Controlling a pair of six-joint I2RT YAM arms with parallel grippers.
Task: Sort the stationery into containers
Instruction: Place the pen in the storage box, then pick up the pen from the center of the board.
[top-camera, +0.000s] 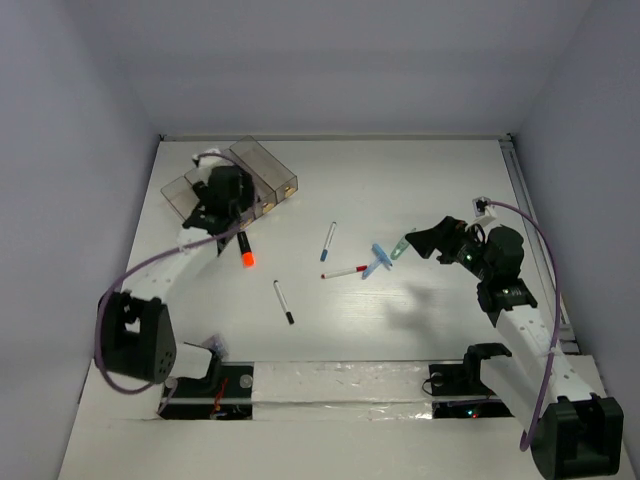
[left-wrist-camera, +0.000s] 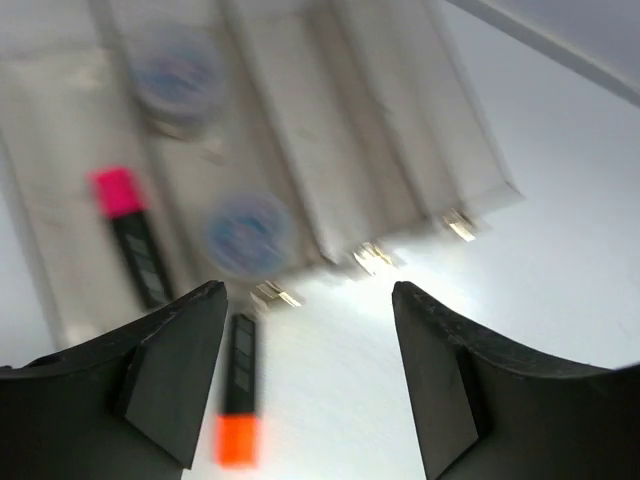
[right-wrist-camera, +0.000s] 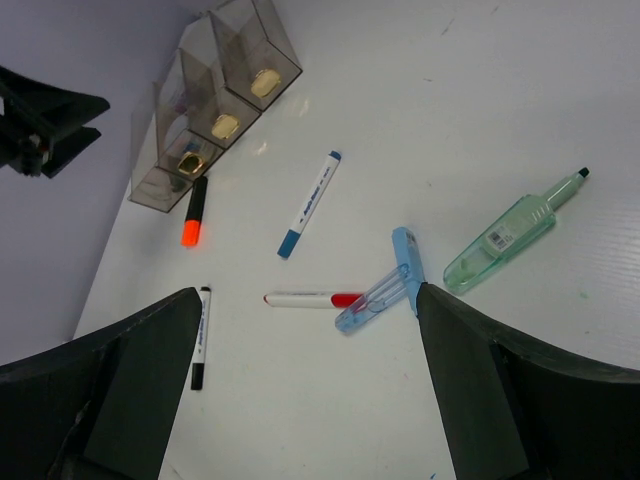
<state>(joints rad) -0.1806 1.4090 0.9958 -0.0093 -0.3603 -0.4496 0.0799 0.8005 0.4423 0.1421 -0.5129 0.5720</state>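
My left hand (left-wrist-camera: 310, 375) hangs spread and empty just off the near end of the containers (top-camera: 272, 168), which sit toward 10 o'clock on the surface (top-camera: 420, 180). In the blurred left wrist view I make out a pink-ended highlighter (left-wrist-camera: 130, 235) lying in one compartment and two grey-blue rolls (left-wrist-camera: 247, 232) in what looks like the one beside it. An orange-ended highlighter (top-camera: 244, 250) lies loose on the surface at 6 o'clock from the bins, just outside them.

My right hand (right-wrist-camera: 310, 400) is spread too, holding nothing, out at 3 o'clock near the loose items. In its wrist view a blue clip (right-wrist-camera: 385, 293) lies against the red end of the red-tipped pen (right-wrist-camera: 310, 299). From the clip, a pale-green bottle-shaped item lies at 2 o'clock, the blue-tipped pen (right-wrist-camera: 308, 204) at 11 o'clock, and the black-tipped pen (right-wrist-camera: 200, 337) well apart at 9 o'clock.
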